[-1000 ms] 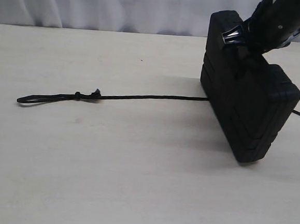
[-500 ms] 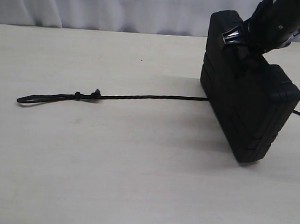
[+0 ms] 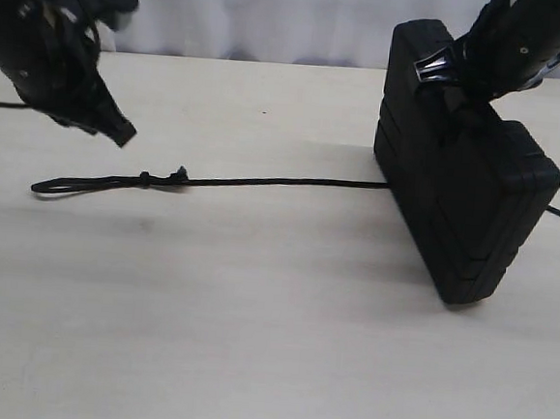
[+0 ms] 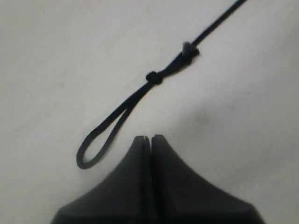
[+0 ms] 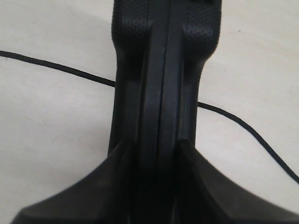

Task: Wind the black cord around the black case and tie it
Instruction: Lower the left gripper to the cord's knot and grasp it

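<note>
Pale table [image 3: 249, 353] | black case [image 3: 474, 215] stands on edge, right; black cord [image 3: 263, 181] runs under it, no wrap or tie yet | looped end [image 4: 100, 135] lies left | left gripper [image 4: 150, 141] hovers over it, jaws together, empty | right gripper [image 5: 155, 154] clamps the case's top, far right.

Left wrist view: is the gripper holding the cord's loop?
No, the left gripper is shut on nothing; the black cord lies apart on the table.
</note>
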{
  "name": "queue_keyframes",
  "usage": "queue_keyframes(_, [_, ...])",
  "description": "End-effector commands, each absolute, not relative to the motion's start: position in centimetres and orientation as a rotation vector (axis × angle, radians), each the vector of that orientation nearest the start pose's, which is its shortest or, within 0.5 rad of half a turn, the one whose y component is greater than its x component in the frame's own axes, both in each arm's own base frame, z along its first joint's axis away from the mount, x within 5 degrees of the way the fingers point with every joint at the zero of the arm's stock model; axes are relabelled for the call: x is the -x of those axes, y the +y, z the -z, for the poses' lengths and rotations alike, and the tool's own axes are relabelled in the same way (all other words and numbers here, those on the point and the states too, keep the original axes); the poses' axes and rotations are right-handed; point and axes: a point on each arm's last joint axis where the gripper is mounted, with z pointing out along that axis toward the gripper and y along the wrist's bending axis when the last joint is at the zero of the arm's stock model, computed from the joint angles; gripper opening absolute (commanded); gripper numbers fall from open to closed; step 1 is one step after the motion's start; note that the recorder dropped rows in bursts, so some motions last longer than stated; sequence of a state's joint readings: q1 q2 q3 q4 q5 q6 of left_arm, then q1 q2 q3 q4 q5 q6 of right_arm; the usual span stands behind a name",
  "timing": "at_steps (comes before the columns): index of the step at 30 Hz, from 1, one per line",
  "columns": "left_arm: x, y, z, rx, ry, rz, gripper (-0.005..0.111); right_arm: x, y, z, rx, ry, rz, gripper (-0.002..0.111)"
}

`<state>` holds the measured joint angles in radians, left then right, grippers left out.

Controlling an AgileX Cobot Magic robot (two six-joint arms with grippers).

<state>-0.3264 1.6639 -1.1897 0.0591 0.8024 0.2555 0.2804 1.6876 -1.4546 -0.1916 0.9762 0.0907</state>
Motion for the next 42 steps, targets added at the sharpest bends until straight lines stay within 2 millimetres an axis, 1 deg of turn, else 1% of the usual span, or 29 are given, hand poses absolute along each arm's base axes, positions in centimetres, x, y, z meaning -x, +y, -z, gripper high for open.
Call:
queue_keyframes(1, [-34.0, -10.6, -18.8, -1.012, 2.727, -0.145, 0.005, -35.0, 8.5, -30.5, 0.351, 2.642, 0.127, 0.029])
queue_keyframes(2, [-34.2, -10.5, -18.1, -1.029, 2.739, -0.167, 0.011, -35.0, 8.5, -30.5, 0.351, 2.642, 0.127, 0.029])
queue_keyframes(4, [-34.7, -10.4, -16.7, -1.053, 2.744, -0.216, 0.025, -35.0, 8.5, -30.5, 0.351, 2.642, 0.127, 0.029])
queue_keyframes(7, [-35.4, -10.2, -15.4, -1.106, 2.711, -0.299, 0.047, -35.0, 8.5, -30.5, 0.351, 2.642, 0.127, 0.029])
queue_keyframes(8, [-35.7, -10.1, -15.2, -1.1, 2.7, -0.328, 0.051, -35.0, 8.5, -30.5, 0.351, 2.642, 0.127, 0.029])
queue_keyframes(9, [-36.1, -9.8, -15.0, -1.029, 2.694, -0.369, 0.053, -35.0, 8.5, -30.5, 0.351, 2.642, 0.127, 0.029])
queue_keyframes(10, [-36.5, -9.5, -15.1, -0.918, 2.681, -0.415, 0.052, -35.1, 8.5, -30.5, 0.351, 2.639, 0.126, 0.029])
queue_keyframes(11, [-36.9, -9.1, -15.3, -0.842, 2.666, -0.449, 0.05, -35.1, 8.5, -30.5, 0.351, 2.637, 0.126, 0.029])
queue_keyframes(13, [-37.2, -8.6, -15.3, -0.693, 2.676, -0.42, 0.044, -35.1, 8.5, -30.5, 0.351, 2.637, 0.126, 0.029])
queue_keyframes(15, [-37.2, -8.0, -15.0, -0.627, 2.715, -0.367, 0.04, -35.1, 8.5, -30.5, 0.351, 2.637, 0.126, 0.029])
queue_keyframes(17, [-37.2, -7.3, -14.3, -0.573, 2.779, -0.287, 0.034, -35.1, 8.5, -30.5, 0.351, 2.637, 0.126, 0.029])
queue_keyframes(20, [-36.7, -7.0, -12.9, -0.621, 2.874, -0.16, 0.027, -35.1, 8.5, -30.5, 0.359, 2.637, 0.128, 0.029])
queue_keyframes(22, [-36.6, -7.2, -12.4, -0.635, 2.897, -0.094, 0.023, -35.1, 8.5, -30.5, 0.359, 2.637, 0.128, 0.029])
queue_keyframes(25, [-36.6, -7.3, -11.7, -0.642, 2.914, -0.086, 0.016, -35.1, 8.5, -30.5, 0.361, 2.636, 0.128, 0.029])
queue_keyframes(27, [-36.3, -7.3, -11.0, -0.661, 2.956, -0.083, 0.009, -35.1, 8.5, -30.5, 0.364, 2.636, 0.129, 0.029])
queue_keyframes(29, [-35.7, -7.2, -10.2, -0.74, 3.025, -0.068, 0.0, -35.1, 8.5, -30.5, 0.364, 2.636, 0.129, 0.029])
queue_keyframes(30, [-35.4, -7.2, -9.9, -0.776, 3.057, -0.054, 0.0, -35.1, 8.5, -30.5, 0.365, 2.635, 0.132, 0.029])
queue_keyframes(32, [-34.7, -7.6, -9.5, -0.854, 3.113, 0.042, 0.0, -35.1, 8.5, -30.5, 0.366, 2.635, 0.134, 0.029])
queue_keyframes(33, [-34.5, -8.0, -9.5, -0.876, 3.115, 0.115, 0.0, -35.1, 8.5, -30.5, 0.366, 2.635, 0.134, 0.029])
queue_keyframes(34, [-34.3, -8.6, -9.7, -0.864, 3.114, 0.235, 0.0, -35.1, 8.5, -30.5, 0.366, 2.635, 0.134, 0.029])
queue_keyframes(35, [-34.1, -9.2, -9.8, -0.91, 3.092, 0.343, 0.0, -35.1, 8.5, -30.5, 0.366, 2.637, 0.135, 0.029])
queue_keyframes(36, [-33.9, -9.8, -10.0, -0.953, 3.063, 0.465, 0.0, -35.1, 8.5, -30.5, 0.366, 2.637, 0.135, 0.029])
queue_keyframes(37, [-33.7, -10.6, -10.4, -1.039, 2.993, 0.622, 0.0, -35.1, 8.5, -30.5, 0.366, 2.637, 0.135, 0.029])
queue_keyframes(38, [-33.9, -11.0, -10.8, -1.064, 2.945, 0.678, 0.0, -35.1, 8.5, -30.5, 0.366, 2.637, 0.135, 0.029])
queue_keyframes(39, [-34.2, -11.2, -11.2, -1.048, 2.916, 0.69, 0.0, -35.1, 8.5, -30.5, 0.366, 2.637, 0.135, 0.029])
queue_keyframes(40, [-34.9, -11.3, -12.0, -1.014, 2.886, 0.662, 0.0, -35.0, 8.5, -30.5, 0.366, 2.641, 0.136, 0.029])
queue_keyframes(42, [-36.0, -11.0, -13.2, -0.977, 2.844, 0.539, 0.0, -35.0, 8.4, -30.5, 0.366, 2.644, 0.137, 0.029])
